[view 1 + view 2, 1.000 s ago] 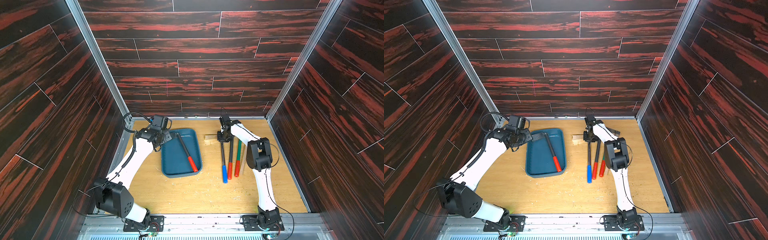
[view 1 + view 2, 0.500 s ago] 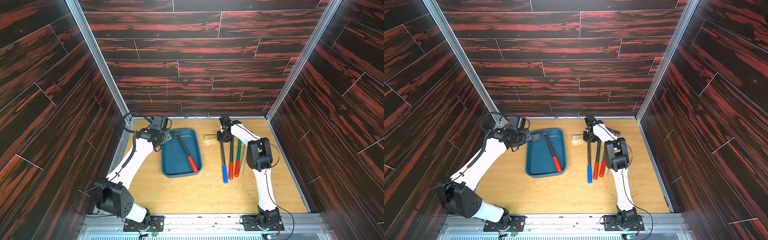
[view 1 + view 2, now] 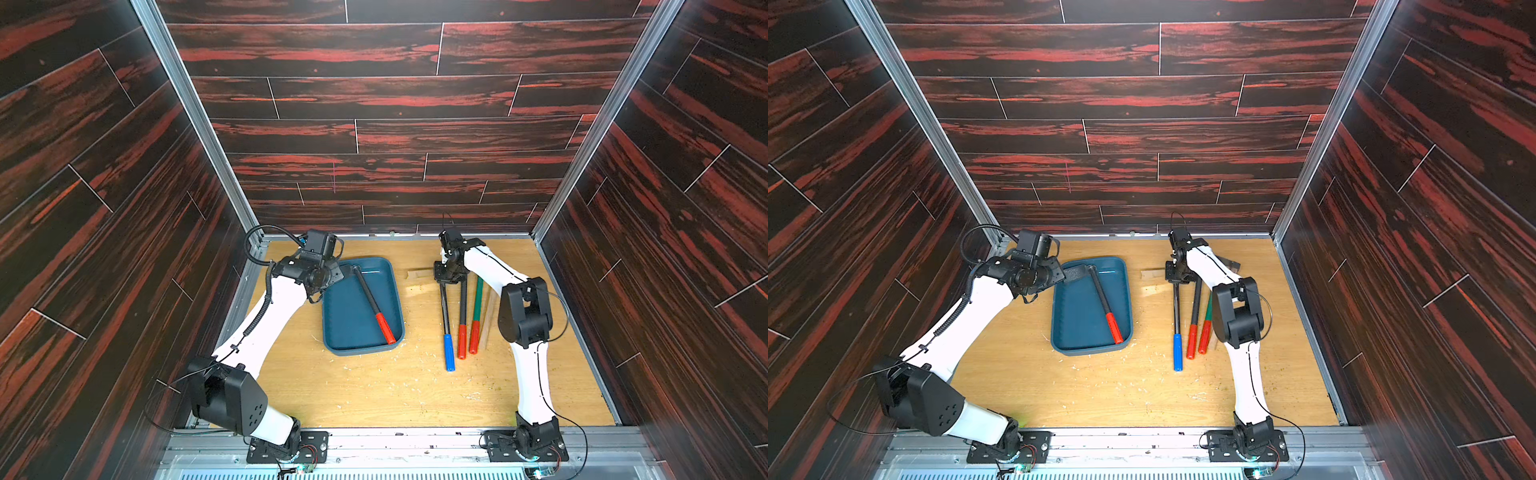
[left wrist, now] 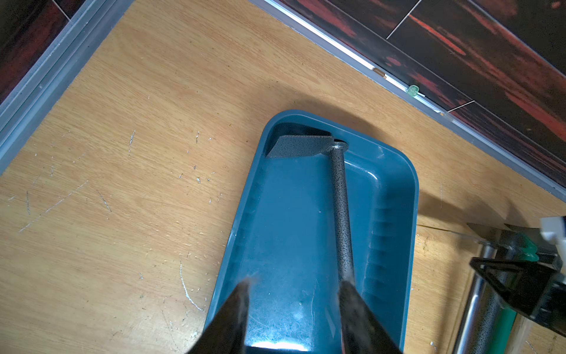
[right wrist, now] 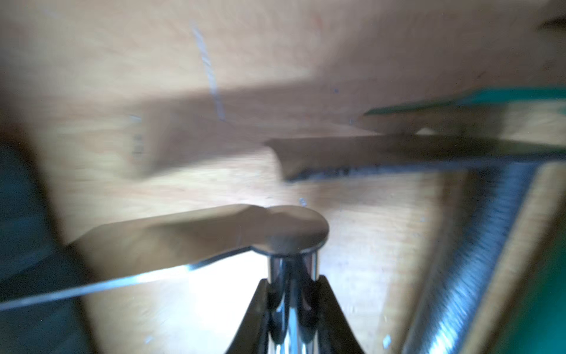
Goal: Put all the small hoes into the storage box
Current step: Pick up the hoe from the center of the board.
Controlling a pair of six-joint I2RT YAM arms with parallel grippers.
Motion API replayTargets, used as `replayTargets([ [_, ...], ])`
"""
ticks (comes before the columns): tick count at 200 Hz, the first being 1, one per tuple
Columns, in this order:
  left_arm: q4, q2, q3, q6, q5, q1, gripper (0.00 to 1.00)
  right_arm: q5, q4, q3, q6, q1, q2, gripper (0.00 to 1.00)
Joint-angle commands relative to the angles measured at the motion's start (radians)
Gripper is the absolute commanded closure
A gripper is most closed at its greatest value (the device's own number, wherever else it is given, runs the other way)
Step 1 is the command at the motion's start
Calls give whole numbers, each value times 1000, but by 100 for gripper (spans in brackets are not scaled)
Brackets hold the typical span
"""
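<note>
Right claw (image 5: 292, 289) is clamped on the blue hoe (image 3: 445, 316), jaws pinching its chrome shaft just under the head, likely so the heavy blade end is controlled while the handle trails. Three more hoes (image 3: 462, 311) lie just beside it, on the side away from the box (image 3: 361, 352), which sits well apart, under the left claw (image 4: 294, 285). That claw hangs with jaws apart, gripping nothing. Beneath it a red hoe (image 3: 370, 296) lies slantwise inside the box, seemingly because only the diagonal fits its length.
</note>
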Motion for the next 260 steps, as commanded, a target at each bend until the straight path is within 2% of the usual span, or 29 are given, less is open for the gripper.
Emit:
replayTargets([
  [1,-8,-21,5,-7,-4,4,49,-27,-27,49,17,8,-51,91],
  [83,-11,-25,6,-3,-13,4,49,-29,-57,140,7,17,-14,95],
  [143,-16,-34,0,-3,-18,4,49,-4,-22,115,12,17,59,96],
  [183,-17,-35,2,-3,-21,4,49,-11,-21,114,11,20,41,100],
  [215,-12,-28,2,-4,-18,4,49,-6,-42,137,4,20,65,99],
  [260,-15,-30,4,-4,-20,4,49,9,12,78,15,21,114,97],
])
